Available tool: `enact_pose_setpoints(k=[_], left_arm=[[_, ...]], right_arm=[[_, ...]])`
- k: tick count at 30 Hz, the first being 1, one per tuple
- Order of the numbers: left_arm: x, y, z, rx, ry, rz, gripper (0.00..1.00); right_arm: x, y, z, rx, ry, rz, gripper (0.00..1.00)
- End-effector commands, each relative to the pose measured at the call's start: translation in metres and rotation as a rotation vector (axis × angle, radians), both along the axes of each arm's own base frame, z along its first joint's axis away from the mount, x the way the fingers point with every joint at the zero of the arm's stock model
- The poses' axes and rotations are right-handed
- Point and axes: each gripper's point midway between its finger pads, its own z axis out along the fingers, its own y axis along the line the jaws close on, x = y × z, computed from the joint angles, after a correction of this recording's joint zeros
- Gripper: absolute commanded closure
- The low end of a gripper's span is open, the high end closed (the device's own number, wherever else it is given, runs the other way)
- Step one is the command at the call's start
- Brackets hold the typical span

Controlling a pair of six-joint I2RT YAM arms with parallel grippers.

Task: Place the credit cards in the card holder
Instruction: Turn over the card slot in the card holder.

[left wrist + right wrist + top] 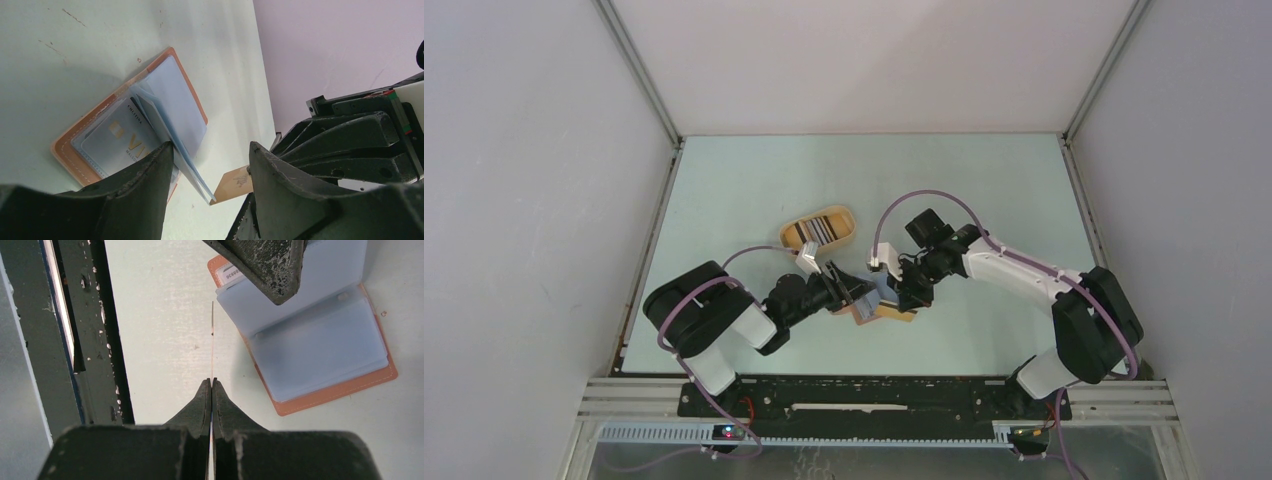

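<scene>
**Card pinched edge-on, holder pinned open**

The right gripper [212, 386] is closed on a card [212, 340]. In its wrist view we see the card edge-on, a thin stiff line reaching past the fingertips. It is just beside the card holder [330, 392] but not touching it. From the left wrist view the same card shows a tan face with a scribble on it. We read the flat pinch as deliberate, since it leaves the leading edge free to slide into a slot.

The left gripper [211, 150] has its jaws spread and clamps nothing. One finger [265, 265] bears down on the sleeves [320, 340] near the spine. Our judgement is that it's there to stop the holder sliding and to hold the pages fanned, so a pocket mouth is exposed.

The holder lies open and flat on the pale table [75, 45], between the two grippers. Its cover is reddish-brown and leather-like, with a lighter tan band round the edge and rounded corners. The sleeves are frosted clear plastic and floppy, and a few lift off the stack. One pocket already has a light card with a gold chip [122, 145].

An oval tan tray [848, 222] sits behind, apart from the holder, with more cards [809, 233] in it. From above they look striped, and we can't count them.
</scene>
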Motion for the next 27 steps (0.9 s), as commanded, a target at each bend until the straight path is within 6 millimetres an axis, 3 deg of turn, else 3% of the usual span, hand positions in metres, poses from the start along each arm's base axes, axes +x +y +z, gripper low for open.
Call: enact_pose_setpoints(k=[1, 27], left_arm=[[0.000, 0.001, 0.002, -0.014, -0.008, -0.007, 0.38], [0.001, 0.001, 0.002, -0.014, -0.007, -0.005, 0.38]], right_arm=[[0.004, 0.005, -0.001, 0.000, -0.024, -0.011, 1.00], [0.019, -0.002, 0.010, 0.016, -0.065, -0.072, 1.00]])
